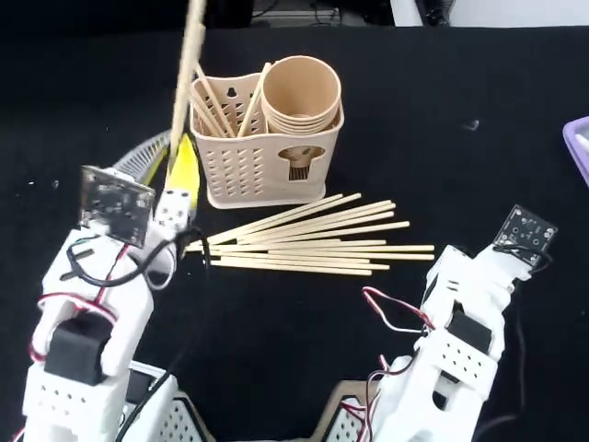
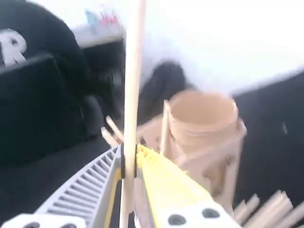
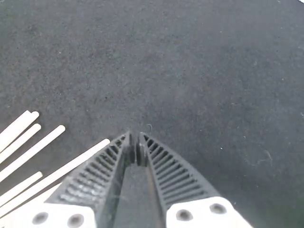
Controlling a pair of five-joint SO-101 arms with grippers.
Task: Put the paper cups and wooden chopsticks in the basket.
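A beige basket (image 1: pixel 262 161) stands at the back of the black table, with stacked paper cups (image 1: pixel 301 92) in its right half and several chopsticks (image 1: pixel 212 112) leaning in its left half. My left gripper (image 1: pixel 178 161) is just left of the basket, shut on one wooden chopstick (image 1: pixel 189 64) held upright. In the left wrist view that chopstick (image 2: pixel 131 95) rises between the fingers (image 2: pixel 156 175), with the cups (image 2: pixel 203 116) behind. Several loose chopsticks (image 1: pixel 313 238) lie in front of the basket. My right gripper (image 3: pixel 134 138) is shut and empty, low over the cloth beside chopstick ends (image 3: pixel 33 147).
A purple object (image 1: pixel 578 143) sits at the table's right edge. Both arm bodies (image 1: pixel 92 322) (image 1: pixel 460 341) fill the near side. Bare black cloth lies to the right of the basket and of the chopstick pile.
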